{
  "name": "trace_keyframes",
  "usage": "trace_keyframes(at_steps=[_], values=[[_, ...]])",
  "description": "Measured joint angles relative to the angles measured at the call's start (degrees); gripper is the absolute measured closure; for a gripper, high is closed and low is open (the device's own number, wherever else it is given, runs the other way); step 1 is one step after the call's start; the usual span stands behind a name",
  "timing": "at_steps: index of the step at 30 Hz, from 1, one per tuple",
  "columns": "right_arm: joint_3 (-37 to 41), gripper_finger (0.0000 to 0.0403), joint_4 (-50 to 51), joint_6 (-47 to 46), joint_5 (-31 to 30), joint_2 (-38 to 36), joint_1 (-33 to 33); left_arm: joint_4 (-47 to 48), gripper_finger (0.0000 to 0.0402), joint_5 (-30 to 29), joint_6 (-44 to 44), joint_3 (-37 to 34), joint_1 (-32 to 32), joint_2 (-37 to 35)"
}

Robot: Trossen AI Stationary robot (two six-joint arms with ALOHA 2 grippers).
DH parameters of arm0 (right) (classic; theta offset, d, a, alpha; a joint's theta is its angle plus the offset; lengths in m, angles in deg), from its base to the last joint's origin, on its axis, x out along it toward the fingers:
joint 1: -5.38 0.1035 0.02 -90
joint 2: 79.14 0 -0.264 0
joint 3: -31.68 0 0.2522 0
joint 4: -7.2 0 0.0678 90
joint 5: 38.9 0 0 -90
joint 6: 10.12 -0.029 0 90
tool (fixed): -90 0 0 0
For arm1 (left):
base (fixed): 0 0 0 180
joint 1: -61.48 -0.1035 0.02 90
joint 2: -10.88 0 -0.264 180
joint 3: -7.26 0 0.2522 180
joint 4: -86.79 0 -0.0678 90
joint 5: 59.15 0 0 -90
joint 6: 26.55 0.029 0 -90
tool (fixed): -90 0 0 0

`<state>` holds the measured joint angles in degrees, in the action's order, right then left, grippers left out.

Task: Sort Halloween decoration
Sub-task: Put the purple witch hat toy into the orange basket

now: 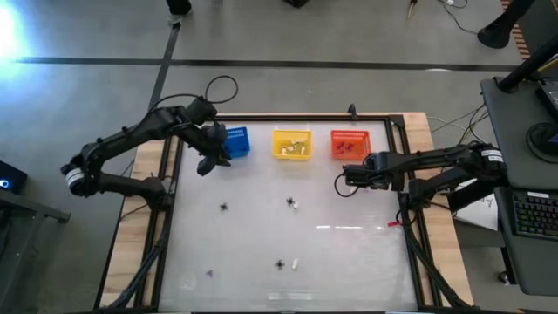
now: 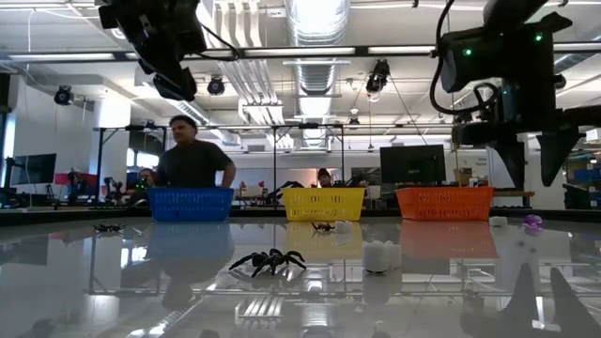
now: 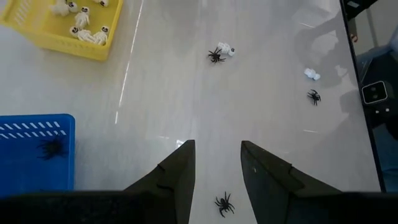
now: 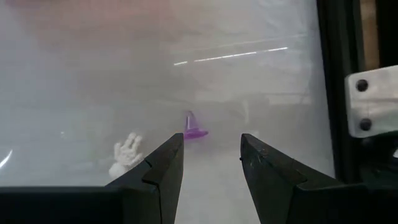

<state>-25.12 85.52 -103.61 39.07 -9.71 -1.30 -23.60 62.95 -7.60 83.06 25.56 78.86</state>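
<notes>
A: Where do the arms stand?

B: The left gripper (image 1: 207,164) hangs above the table (image 1: 349,253) just beside the blue basket (image 1: 236,142), on its near-left side. Its fingers (image 3: 180,177) are spread apart with nothing between them. The right gripper (image 1: 342,181) hovers just in front of the orange basket (image 1: 350,145), also released and empty, as the right wrist view shows, with bare table between its fingers (image 4: 163,168).

A: And the Halloween decoration?

B: Scattered. 1 black spider (image 1: 224,208) lies on the table below the left gripper, another (image 1: 290,201) sits mid-table touching a whitish piece (image 1: 296,205), and a 3rd spider (image 1: 280,263) lies nearer the front edge, just beside another whitish piece (image 1: 296,262). A small dark piece (image 1: 210,273) sits toward the front left.

A: Anything under the right gripper?

B: A purple cone-shaped piece (image 4: 193,127) stands ahead of its fingers, with a whitish hand-like piece (image 4: 127,154) near it.

A: The baskets?

B: The yellow basket (image 1: 292,144), between the other 2, holds several whitish pieces (image 3: 84,28). The blue one holds a black spider (image 3: 53,147). The orange one holds small dark bits I cannot make out.
</notes>
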Motion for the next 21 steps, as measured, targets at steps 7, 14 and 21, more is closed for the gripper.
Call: trace_keyframes(at_steps=[7,14,21], values=[[3.9,0.0252,-6.7,0.3,-2.3,0.0,-0.3,-1.2,0.029,0.0,-0.2,0.0,0.0,0.2],[8.1,0.0252,-12.5,0.5,-1.8,0.0,-1.5,-1.7,0.029,0.0,-1.5,0.0,0.0,0.2],[10.7,0.0252,-16.1,-0.3,-1.1,0.0,-1.5,-2.2,0.029,0.0,-2.2,0.0,0.0,0.2]])
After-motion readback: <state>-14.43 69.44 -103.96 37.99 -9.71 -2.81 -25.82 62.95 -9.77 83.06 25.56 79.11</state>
